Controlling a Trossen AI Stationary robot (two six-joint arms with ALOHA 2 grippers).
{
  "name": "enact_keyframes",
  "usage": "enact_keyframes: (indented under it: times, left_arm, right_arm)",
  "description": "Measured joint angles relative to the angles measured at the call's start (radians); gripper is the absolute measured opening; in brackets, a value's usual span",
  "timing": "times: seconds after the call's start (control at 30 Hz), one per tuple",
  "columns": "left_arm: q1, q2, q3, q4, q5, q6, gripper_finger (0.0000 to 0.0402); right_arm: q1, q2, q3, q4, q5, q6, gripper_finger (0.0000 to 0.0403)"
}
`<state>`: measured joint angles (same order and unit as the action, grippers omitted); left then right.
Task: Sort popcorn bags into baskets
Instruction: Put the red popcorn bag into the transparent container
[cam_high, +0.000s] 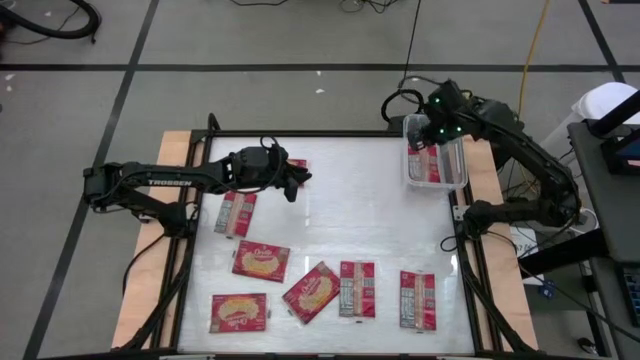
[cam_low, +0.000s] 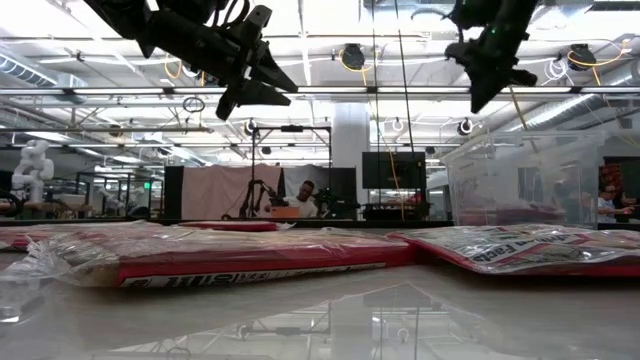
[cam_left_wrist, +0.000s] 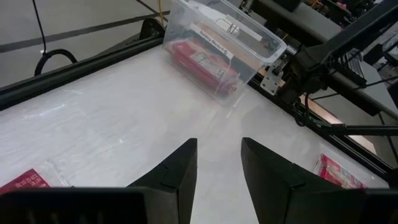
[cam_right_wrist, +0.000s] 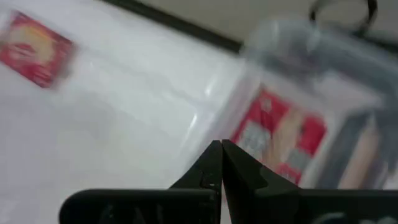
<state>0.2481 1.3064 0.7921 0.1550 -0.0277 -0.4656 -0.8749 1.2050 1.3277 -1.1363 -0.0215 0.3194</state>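
**A:** High view first: we see the basket (cam_high: 436, 165), a clear bin at the far right corner of the table (cam_high: 340, 210), its long axis running near to far. Red popcorn bags (cam_high: 428, 163) lie inside it, though we cannot count them through the plastic.

**B:** We agree. The right gripper (cam_high: 437, 127) hangs over the bin's far end with its fingers pressed together and nothing between them; its wrist camera shows the tips touching above a packet in the bin.

**A:** The left gripper (cam_high: 296, 183) hovers above the far left part of the table, fingers parted with a gap and nothing held.

**B:** On the table we count seven loose bags. Two at near right (cam_high: 357, 289) (cam_high: 417, 299) stand with long axes near to far, printed panels up. One (cam_high: 311, 292) lies diagonal, two (cam_high: 261, 261) (cam_high: 239, 312) lie roughly left to right, picture side up.

**A:** Another (cam_high: 235, 213) sits near the left arm, long axis near to far. A red scrap beside the left gripper is mostly covered by it, so we cannot tell how it lies.

**B:** Low view shows the bags at a low slant, their faces mostly unreadable.
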Motion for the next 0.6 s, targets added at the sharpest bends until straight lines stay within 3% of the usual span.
enact_keyframes:
  times: [0.27, 0.6]
  left_arm:
    - [0.0, 0.0, 0.0, -0.001, 0.0, 0.013, 0.0127]
    - [-0.002, 0.0, 0.0, -0.008, 0.0, -0.007, 0.0127]
  right_arm:
    - [-0.06, 0.109, 0.0, -0.107, 0.017, -0.091, 0.0001]
    - [-0.1, 0.302, -0.002, -0.157, 0.018, -0.493, 0.0052]
